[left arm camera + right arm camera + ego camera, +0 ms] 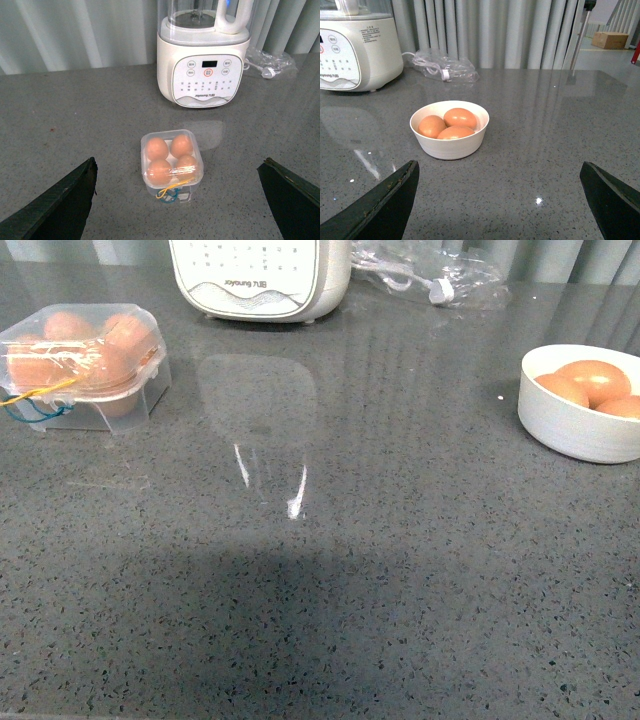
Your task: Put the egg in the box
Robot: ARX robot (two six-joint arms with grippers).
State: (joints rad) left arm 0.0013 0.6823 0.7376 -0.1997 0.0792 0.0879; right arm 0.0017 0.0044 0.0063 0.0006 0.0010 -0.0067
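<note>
The box (171, 162) sits far left near the blender (204, 60), lid shut over four eggs; spare eggs (451, 125) lie in the bowl (449, 145) at right. Both grippers (180, 200) (497, 200) hang spread and empty. Any added egg would need the lid opened first, gently. No cup is free.

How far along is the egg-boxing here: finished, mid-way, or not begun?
It looks finished or nearly so: the box holds four eggs, one in every cup, with its clear lid apparently down. Nothing is in hand; the left gripper and right gripper are open and empty. Three eggs remain in the white bowl, but no cup is free.
</note>
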